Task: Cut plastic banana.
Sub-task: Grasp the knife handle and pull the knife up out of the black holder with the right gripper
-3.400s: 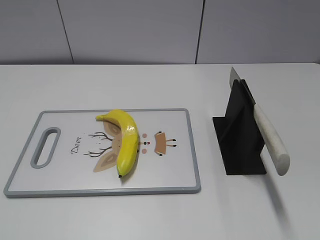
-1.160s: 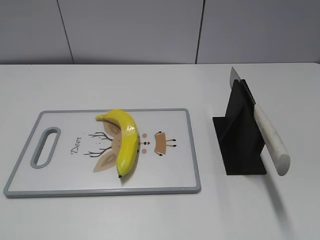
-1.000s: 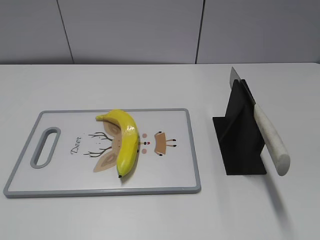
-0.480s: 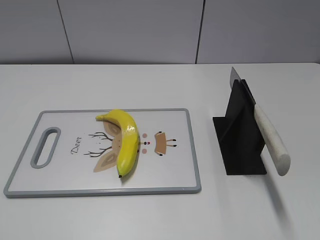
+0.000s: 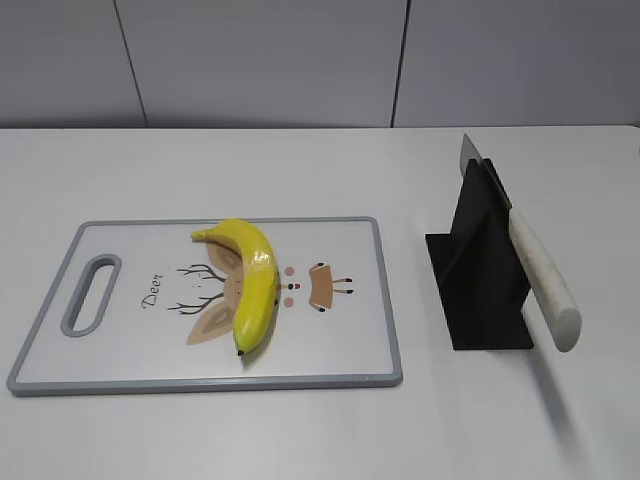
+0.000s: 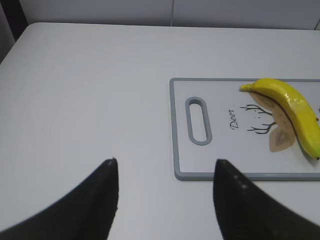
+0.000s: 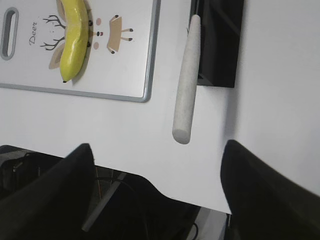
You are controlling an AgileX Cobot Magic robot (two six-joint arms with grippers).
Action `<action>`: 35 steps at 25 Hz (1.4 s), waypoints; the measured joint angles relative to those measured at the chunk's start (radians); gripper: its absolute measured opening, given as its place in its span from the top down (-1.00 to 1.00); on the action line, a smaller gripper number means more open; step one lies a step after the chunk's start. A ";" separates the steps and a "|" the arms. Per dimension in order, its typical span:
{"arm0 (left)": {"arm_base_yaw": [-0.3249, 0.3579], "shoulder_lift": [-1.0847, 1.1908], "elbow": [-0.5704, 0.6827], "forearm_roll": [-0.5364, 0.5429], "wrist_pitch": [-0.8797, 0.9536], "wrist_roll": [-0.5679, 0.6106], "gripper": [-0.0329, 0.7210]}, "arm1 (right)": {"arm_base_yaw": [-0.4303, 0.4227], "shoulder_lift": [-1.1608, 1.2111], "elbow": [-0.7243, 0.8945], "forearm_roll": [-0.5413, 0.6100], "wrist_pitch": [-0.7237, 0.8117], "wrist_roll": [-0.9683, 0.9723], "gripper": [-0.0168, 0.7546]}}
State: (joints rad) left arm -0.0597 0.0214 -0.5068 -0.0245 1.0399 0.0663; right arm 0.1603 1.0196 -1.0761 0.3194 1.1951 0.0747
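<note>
One plastic banana (image 5: 255, 283) on one cutting board (image 5: 340, 352). One knife (image 5: 540, 280) in one black stand (image 5: 478, 270), 3 o'clock of board. Left gripper (image 6: 165, 172), right gripper (image 7: 156, 165): both wide, empty.

The right gripper (image 7: 157, 195) hangs spread wide above the surface (image 7: 280, 75) edge. Ahead, a knife handle (image 7: 186, 85) juts from a black stand (image 7: 220, 45), beside the cutting board (image 7: 125, 70) carrying the plastic banana (image 7: 72, 40).

Inventory of the white table (image 5: 300, 430).
One plastic banana (image 5: 255, 283); one grey-rimmed cutting board (image 5: 330, 340); one knife (image 5: 540, 280) with a pale handle; one black knife stand (image 5: 480, 290); two grippers, left gripper (image 6: 165, 200) and right gripper (image 7: 157, 190).
</note>
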 joint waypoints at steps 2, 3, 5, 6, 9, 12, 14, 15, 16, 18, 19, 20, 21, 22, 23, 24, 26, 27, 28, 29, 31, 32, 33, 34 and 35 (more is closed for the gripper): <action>0.000 0.000 0.000 0.000 0.000 0.000 -0.62 | 0.055 0.054 -0.038 -0.037 0.000 0.017 -0.58; 0.000 0.000 0.000 0.000 0.000 0.001 -0.61 | 0.090 0.085 -0.055 -0.071 0.000 0.036 -0.57; 0.000 0.000 0.000 0.000 0.000 0.001 -0.61 | 0.160 0.145 -0.076 -0.137 -0.001 0.077 -0.53; 0.000 0.000 0.000 0.000 0.000 0.001 -0.61 | 0.199 0.170 -0.081 -0.171 -0.002 0.098 -0.52; 0.000 0.000 0.000 0.000 0.000 0.001 -0.60 | 0.293 0.255 -0.086 -0.253 -0.002 0.163 -0.50; 0.000 0.000 0.000 0.000 0.000 0.001 -0.60 | 0.330 0.332 -0.086 -0.319 -0.001 0.231 -0.49; 0.000 0.000 0.000 0.000 0.000 0.001 -0.60 | 0.332 0.369 -0.086 -0.343 -0.001 0.259 -0.49; 0.000 0.000 0.000 0.000 0.000 0.001 -0.60 | 0.332 0.387 -0.086 -0.351 -0.001 0.267 -0.49; 0.000 0.000 0.000 0.000 0.000 0.001 -0.60 | 0.332 0.402 -0.087 -0.356 -0.002 0.269 -0.49; 0.000 0.000 0.000 0.000 0.000 0.001 -0.60 | 0.333 0.438 -0.087 -0.360 -0.009 0.272 -0.49; 0.000 0.000 0.000 0.000 0.000 0.001 -0.60 | 0.334 0.455 -0.087 -0.362 -0.016 0.273 -0.48; 0.000 0.000 0.000 0.000 0.000 0.001 -0.60 | 0.335 0.470 -0.087 -0.363 -0.023 0.273 -0.48; 0.000 0.000 0.000 0.000 0.000 0.001 -0.60 | 0.335 0.487 -0.087 -0.363 -0.026 0.273 -0.48; 0.000 0.000 0.000 0.000 0.000 0.001 -0.60 | 0.335 0.505 -0.087 -0.364 -0.027 0.274 -0.48; 0.000 0.000 0.000 0.000 0.000 0.001 -0.59 | 0.335 0.520 -0.087 -0.365 -0.029 0.274 -0.48; 0.000 0.000 0.000 0.000 0.000 0.001 -0.59 | 0.335 0.538 -0.087 -0.366 -0.029 0.275 -0.48; 0.000 0.000 0.000 0.000 0.000 0.001 -0.58 | 0.335 0.569 -0.087 -0.368 -0.029 0.276 -0.48; 0.000 0.000 0.000 0.000 0.000 0.001 -0.58 | 0.335 0.587 -0.087 -0.369 -0.029 0.276 -0.48; 0.000 0.000 0.000 0.000 0.000 0.001 -0.58 | 0.335 0.603 -0.087 -0.371 -0.029 0.276 -0.48; 0.000 0.000 0.000 0.000 0.000 0.001 -0.57 | 0.335 0.618 -0.087 -0.371 -0.029 0.276 -0.48; 0.000 0.000 0.000 0.000 0.000 0.001 -0.57 | 0.335 0.638 -0.087 -0.372 -0.030 0.276 -0.45; 0.000 0.000 0.000 0.000 0.000 0.001 -0.57 | 0.335 0.647 -0.087 -0.373 -0.030 0.276 -0.42; 0.000 0.000 0.000 0.000 0.000 0.001 -0.56 | 0.335 0.654 -0.087 -0.374 -0.030 0.276 -0.38; 0.000 0.000 0.000 0.000 0.000 0.001 -0.56 | 0.335 0.661 -0.087 -0.376 -0.030 0.276 -0.35; 0.000 0.000 0.000 0.000 0.000 0.001 -0.56 | 0.335 0.668 -0.087 -0.376 -0.030 0.276 -0.32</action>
State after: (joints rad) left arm -0.0597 0.0214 -0.5068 -0.0245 1.0399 0.0672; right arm 0.4953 1.6874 -1.1630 -0.0563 1.1646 0.3509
